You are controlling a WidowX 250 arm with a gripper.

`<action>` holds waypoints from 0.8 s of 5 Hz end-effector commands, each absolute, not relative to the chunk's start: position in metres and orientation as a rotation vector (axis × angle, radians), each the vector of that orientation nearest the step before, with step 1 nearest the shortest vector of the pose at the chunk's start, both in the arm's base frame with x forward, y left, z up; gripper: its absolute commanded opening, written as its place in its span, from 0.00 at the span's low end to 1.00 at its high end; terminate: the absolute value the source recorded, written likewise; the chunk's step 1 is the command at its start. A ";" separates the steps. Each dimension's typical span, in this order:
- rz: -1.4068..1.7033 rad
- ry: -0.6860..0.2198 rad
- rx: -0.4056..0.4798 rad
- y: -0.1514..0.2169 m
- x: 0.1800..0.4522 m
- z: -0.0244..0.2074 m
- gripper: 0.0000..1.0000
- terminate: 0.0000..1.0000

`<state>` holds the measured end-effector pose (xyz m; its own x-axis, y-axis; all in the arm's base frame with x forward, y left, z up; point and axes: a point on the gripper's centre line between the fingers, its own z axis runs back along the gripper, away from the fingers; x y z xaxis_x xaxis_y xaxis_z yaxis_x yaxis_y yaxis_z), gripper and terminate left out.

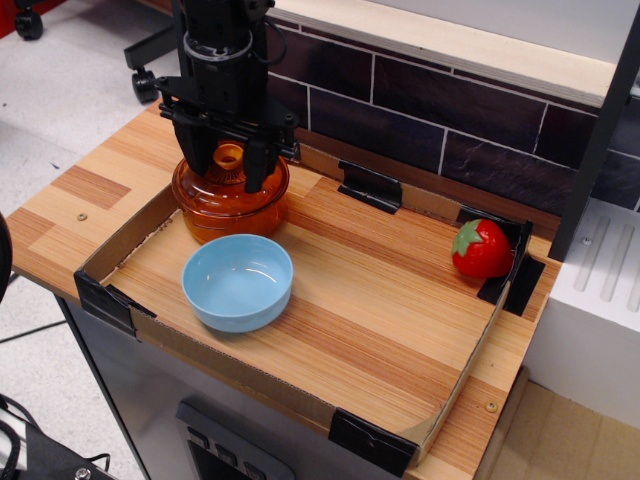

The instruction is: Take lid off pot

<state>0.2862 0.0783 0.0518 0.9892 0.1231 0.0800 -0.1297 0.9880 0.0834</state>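
Note:
The amber pot sits at the back left of the cardboard-walled tray. Its domed amber lid rests on it, with the small orange ring knob at the centre. My black gripper hangs straight down over the lid. Its two fingers stand open on either side of the knob, tips low on the dome. There is a gap between each finger and the knob.
A light-blue bowl stands just in front of the pot. A red strawberry lies in the tray's back right corner. A dark tiled wall runs behind. A white appliance stands at the right.

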 end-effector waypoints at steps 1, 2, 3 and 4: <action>0.161 -0.091 0.098 0.079 0.288 0.054 0.00 0.00; 0.175 -0.112 0.109 0.081 0.292 0.063 0.00 0.00; 0.188 -0.131 0.122 0.083 0.298 0.080 0.00 0.00; 0.207 -0.171 0.125 0.081 0.296 0.096 0.00 0.00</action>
<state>0.2890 0.0797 0.0800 0.9727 0.1966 0.1232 -0.2096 0.9723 0.1038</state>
